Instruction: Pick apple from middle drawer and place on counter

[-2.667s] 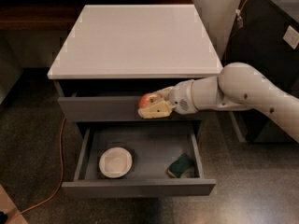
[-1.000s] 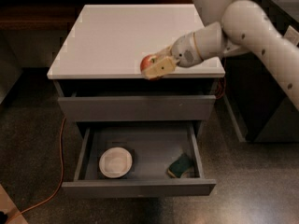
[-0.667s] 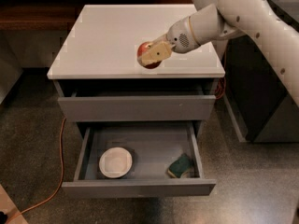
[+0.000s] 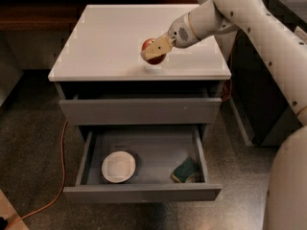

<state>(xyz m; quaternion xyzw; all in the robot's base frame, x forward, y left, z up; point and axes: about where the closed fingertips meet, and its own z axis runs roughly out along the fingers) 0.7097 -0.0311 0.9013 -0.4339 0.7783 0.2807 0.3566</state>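
Note:
The red apple hangs just above the white counter, over its right front part. My gripper is shut on the apple, its tan fingers across the fruit, with the white arm reaching in from the upper right. Below, the grey middle drawer is pulled out toward the camera. The upper drawer front stands slightly ajar.
Inside the open drawer lie a white bowl at the left and a dark green sponge at the right. An orange cable runs over the floor at the left. A dark cabinet stands right of the unit.
The gripper has carried the apple up from the drawer front, over the counter's edge, and inward above the counter top.

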